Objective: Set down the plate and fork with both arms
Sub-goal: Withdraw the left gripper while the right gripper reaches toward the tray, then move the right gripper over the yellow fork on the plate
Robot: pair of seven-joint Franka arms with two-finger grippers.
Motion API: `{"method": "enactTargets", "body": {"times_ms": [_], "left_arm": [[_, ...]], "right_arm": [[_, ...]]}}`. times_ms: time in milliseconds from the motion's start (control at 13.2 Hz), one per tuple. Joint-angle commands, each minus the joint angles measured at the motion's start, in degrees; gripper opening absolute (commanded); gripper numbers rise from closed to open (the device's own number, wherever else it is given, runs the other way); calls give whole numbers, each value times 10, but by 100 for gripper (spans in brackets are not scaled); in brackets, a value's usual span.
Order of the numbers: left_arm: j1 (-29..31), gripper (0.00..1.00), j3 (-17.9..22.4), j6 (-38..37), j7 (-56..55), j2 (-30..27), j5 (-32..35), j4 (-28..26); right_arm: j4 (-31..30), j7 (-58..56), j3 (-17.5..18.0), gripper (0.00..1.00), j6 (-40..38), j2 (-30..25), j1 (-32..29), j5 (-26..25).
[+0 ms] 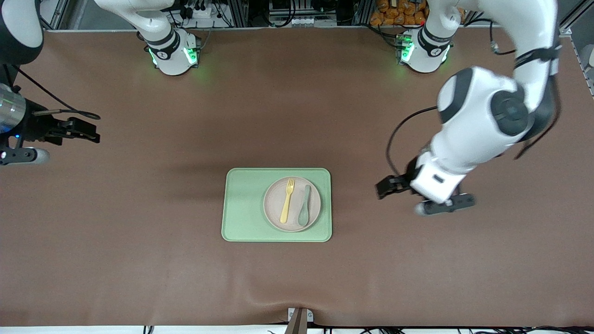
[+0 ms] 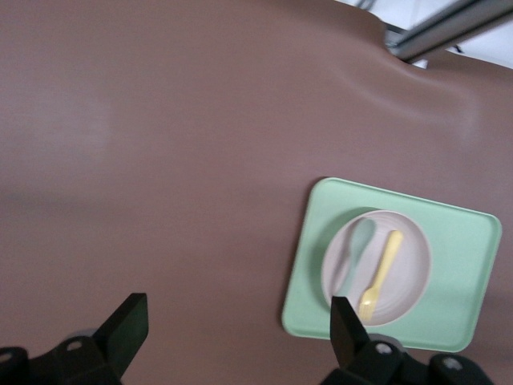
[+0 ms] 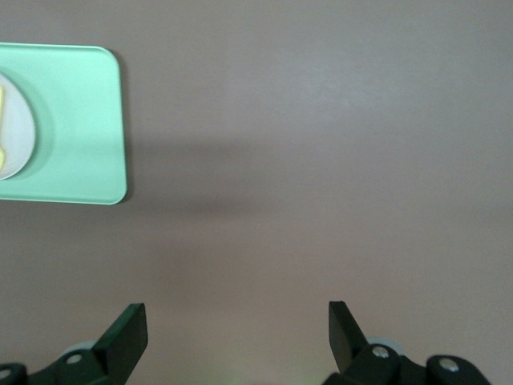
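Two utensils, the fork (image 1: 287, 200) and a grey-green spoon (image 1: 305, 205), lie side by side on the plate (image 1: 274, 206), which sits in a green tray (image 1: 241, 208) mid-surface (image 1: 139, 260). Left pincer (image 1: 387, 186) hangs spread and empty over bare surface toward the left arm's end; right pincer (image 1: 86, 131), apparently spread too, waits at the right arm's end.

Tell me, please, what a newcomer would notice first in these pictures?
Mid-table lies a green tray bearing a pale plate, with a yellow fork and grey-green spoon side by side on it. The left gripper hangs open over bare table beside the tray; the right gripper waits open at its end.
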Motion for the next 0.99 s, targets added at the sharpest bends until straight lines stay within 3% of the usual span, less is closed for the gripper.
{"method": "enactTargets", "body": {"times_ms": [0, 228, 531, 911], "left_arm": [[61, 100, -5, -65, -6, -70, 18, -23], [114, 100, -4, -125, -2, -129, 18, -22], [130, 100, -3, -187, 6, -178, 40, -22], [163, 100, -4, -225, 132, -200, 53, -29]], "right_arm": [[9, 29, 0, 100, -3, -1, 30, 7], [32, 77, 1, 100, 15, 30, 71, 41], [77, 197, 3, 100, 87, 103, 130, 70], [106, 228, 2, 100, 200, 187, 202, 68]]}}
